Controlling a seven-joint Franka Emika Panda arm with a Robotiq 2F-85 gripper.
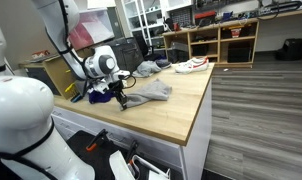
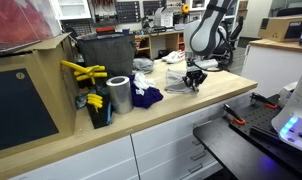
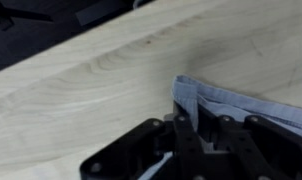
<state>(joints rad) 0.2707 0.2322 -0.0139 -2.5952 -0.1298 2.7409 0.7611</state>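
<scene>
**Wrist view: pinch on a gray cloth's folded edge**

Shows the gripper (image 3: 204,122) down on the wooden table (image 3: 81,90), fingers (image 3: 187,128) drawn close together and nipping the folded edge of the gray cloth (image 3: 246,105). In both exterior views, finds the cloth rumpled near the middle of the tabletop, gripper at its near edge. Just beside it, a dark blue cloth (image 2: 146,97); farther back, a white shoe (image 1: 191,65).

Containers: a metal can (image 2: 118,95) upright next to the blue cloth, contents impossible to tell. Yellow tools (image 2: 81,72) at the edge of a cardboard box (image 2: 46,50), inside or hung on it unclear. Behind, a dark bin (image 2: 106,50), interior hidden.
</scene>
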